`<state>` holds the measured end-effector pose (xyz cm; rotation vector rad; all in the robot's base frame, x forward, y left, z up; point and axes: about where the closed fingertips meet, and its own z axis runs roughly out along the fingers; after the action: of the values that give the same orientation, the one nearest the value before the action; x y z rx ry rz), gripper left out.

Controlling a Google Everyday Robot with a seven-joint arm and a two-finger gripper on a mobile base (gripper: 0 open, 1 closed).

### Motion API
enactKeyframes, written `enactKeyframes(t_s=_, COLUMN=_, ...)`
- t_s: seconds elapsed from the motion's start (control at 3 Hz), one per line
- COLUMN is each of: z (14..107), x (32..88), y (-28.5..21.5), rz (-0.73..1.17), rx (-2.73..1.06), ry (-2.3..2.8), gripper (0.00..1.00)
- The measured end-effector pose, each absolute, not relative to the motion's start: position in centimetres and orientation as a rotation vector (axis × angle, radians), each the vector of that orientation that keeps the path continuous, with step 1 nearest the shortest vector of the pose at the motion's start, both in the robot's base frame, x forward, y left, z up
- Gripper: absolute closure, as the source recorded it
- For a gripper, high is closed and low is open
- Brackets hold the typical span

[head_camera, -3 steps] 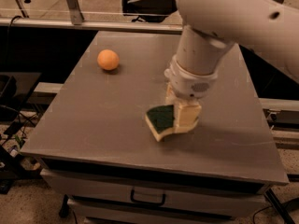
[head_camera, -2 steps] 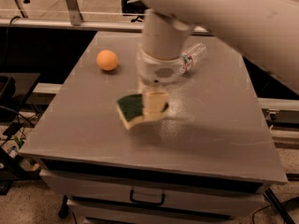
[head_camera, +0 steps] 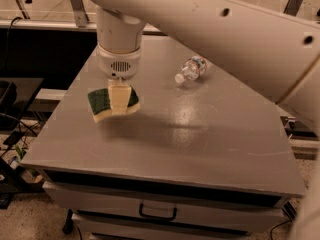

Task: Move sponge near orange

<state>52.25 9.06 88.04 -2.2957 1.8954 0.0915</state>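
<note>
My gripper point(head_camera: 120, 104) hangs from the white wrist over the left part of the grey table point(head_camera: 200, 134). It is shut on the sponge point(head_camera: 100, 103), whose dark green top and pale yellow foam show on both sides of the pale yellow fingers point(head_camera: 120, 98). The sponge is held above the table surface, tilted. The orange is hidden behind my wrist and arm or out of view.
A clear plastic water bottle point(head_camera: 190, 70) lies on its side at the back middle of the table. My large white arm point(head_camera: 225, 29) crosses the top right of the view. A drawer handle point(head_camera: 157, 214) shows below the table's front edge.
My gripper has carried the sponge leftward across the table. The orange, seen earlier at the back left, is now covered by my arm. The bottle has come into view.
</note>
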Motion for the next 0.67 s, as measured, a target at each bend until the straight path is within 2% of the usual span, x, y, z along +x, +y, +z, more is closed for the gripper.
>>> enactKeyframes(t_s=0.33, z=86.5, x=58.2, y=10.9, rz=0.039, rx=-2.246, ry=1.965, gripper=1.0)
enactKeyframes(t_s=0.67, z=85.8, x=61.2, y=11.0, rz=0.017, rx=-2.221, ry=1.993, gripper=1.0)
